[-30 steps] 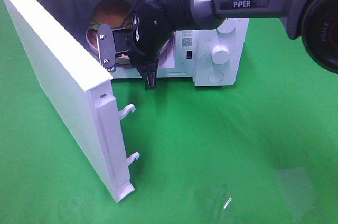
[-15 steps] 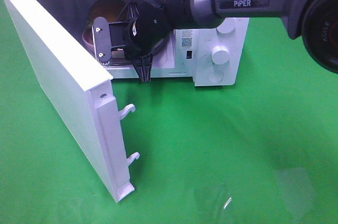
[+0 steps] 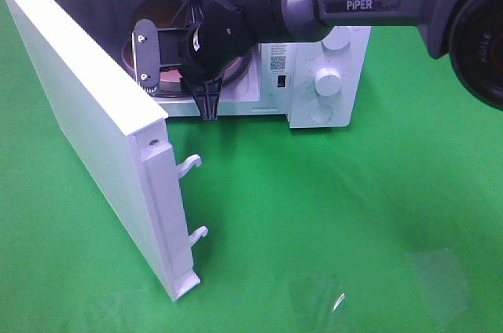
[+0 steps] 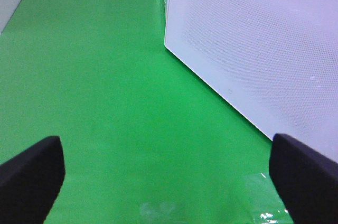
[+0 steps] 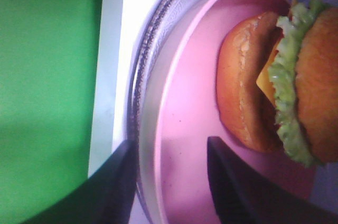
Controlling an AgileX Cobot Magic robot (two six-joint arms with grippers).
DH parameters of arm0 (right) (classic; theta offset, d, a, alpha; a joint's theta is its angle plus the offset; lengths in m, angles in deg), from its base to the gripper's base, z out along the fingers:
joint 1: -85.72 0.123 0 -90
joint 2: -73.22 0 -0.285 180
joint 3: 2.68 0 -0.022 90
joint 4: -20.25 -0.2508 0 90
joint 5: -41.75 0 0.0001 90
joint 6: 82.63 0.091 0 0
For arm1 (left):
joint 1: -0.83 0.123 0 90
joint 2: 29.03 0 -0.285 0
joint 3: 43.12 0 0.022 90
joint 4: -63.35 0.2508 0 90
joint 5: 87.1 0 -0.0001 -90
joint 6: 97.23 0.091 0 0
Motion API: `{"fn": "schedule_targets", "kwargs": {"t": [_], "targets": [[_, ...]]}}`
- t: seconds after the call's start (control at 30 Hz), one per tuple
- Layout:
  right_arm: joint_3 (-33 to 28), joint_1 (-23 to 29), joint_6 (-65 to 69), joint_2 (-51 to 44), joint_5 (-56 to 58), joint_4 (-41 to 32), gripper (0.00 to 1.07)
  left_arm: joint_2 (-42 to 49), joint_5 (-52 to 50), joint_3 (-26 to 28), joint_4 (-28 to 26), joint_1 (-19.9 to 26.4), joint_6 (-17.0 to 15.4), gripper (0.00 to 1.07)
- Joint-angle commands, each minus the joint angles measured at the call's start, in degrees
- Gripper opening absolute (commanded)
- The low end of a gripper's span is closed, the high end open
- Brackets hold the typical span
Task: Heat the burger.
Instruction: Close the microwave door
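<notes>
Work on this job looks about half done. On the far left, the left gripper (image 4: 168,177) hangs over the green desk (image 4: 95,76) with its jaws spread wide and nothing in them. Next comes the big white door (image 3: 86,113) of the microwave (image 3: 346,50). It is flat and hard, has tiny dots on its face, and stands wide open. Inside sits the burger (image 5: 280,76) on a smooth pink plate (image 5: 185,102). The plate rests on a round glass tray (image 5: 143,76) with a bumpy edge. The burger has a shiny brown bun, curly green lettuce and a bit of yellow cheese. It looks soft and squishy. The right gripper (image 5: 169,160) reaches in at the front of the plate. Its dark jaws stand apart, with the plate's rim between them, and they do not seem to squeeze it. So the burger is in the right spot. I think what is left is to pull that arm out, swing the door shut, and turn one of the round white knobs (image 3: 328,79) on the right.
</notes>
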Motion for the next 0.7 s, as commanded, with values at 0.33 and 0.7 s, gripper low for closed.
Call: {"fn": "schedule_targets", "kwargs": {"t": [0.33, 0.7], "targets": [[-7.5, 0.0, 1.4, -6.4, -2.0, -0.3, 0.50, 0.7, -0.9, -0.1, -0.3, -0.3, 0.0, 1.00], [-15.8, 0.0, 1.4, -12.3, -3.5, -1.8, 0.68, 0.7, -0.9, -0.1, -0.3, -0.3, 0.0, 1.00]]}}
